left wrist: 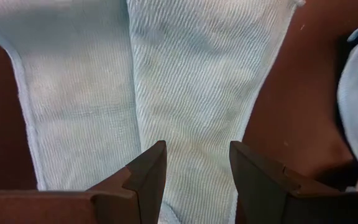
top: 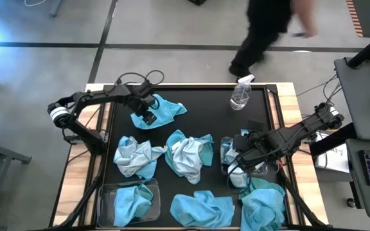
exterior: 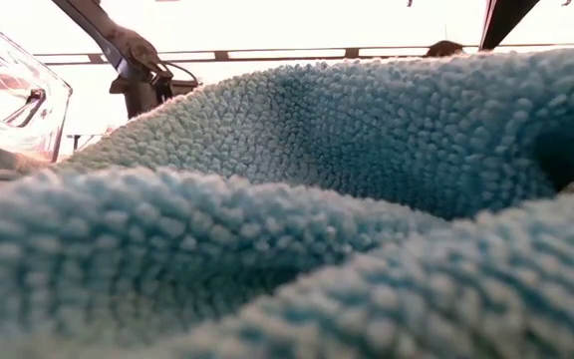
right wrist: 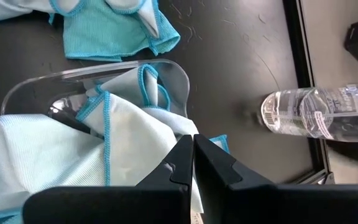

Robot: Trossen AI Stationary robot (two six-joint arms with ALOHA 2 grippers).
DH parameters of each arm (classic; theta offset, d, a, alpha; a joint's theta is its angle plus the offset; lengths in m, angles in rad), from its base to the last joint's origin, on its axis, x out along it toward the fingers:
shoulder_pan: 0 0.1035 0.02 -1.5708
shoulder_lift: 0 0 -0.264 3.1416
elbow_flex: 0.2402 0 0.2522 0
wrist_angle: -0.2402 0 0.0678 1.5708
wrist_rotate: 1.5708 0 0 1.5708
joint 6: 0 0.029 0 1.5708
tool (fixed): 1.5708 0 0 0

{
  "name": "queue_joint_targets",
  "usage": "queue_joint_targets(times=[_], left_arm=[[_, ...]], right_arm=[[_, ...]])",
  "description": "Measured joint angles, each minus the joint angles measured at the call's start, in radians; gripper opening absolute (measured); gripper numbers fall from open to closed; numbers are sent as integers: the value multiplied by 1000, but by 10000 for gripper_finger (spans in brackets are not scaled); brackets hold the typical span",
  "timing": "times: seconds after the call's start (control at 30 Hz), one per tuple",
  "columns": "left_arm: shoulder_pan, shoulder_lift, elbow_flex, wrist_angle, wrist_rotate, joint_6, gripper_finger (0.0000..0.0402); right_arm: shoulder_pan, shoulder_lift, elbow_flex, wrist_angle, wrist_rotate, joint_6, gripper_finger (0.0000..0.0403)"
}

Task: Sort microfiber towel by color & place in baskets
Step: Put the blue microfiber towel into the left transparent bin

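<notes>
A turquoise towel lies spread on the black table at the far left. My left gripper is open above it and points down, one finger on each side of a raised fold. My right gripper hangs shut over the right basket, which holds pale towels. The left basket, at the near left, holds a turquoise towel. Mixed turquoise and pale towels lie crumpled mid-table. More turquoise towels lie near the front edge. My left gripper stands open over the towel's lengthwise fold, coming from above with its fingers pointing down. Whether its fingertips touch the cloth I cannot tell.
A clear spray bottle stands at the far right of the table. A person walks beyond the far edge. In the low view a turquoise towel fills nearly the whole picture.
</notes>
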Motion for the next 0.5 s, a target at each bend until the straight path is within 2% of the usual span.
queue_joint_targets(times=[0.27,0.5], left_arm=[[0,0,-56,48,-7,-3,160],[0,0,-78,57,-97,-14,160]], right_arm=[[0,0,0,5,0,-16,9],[0,0,0,9,0,-17,9]])
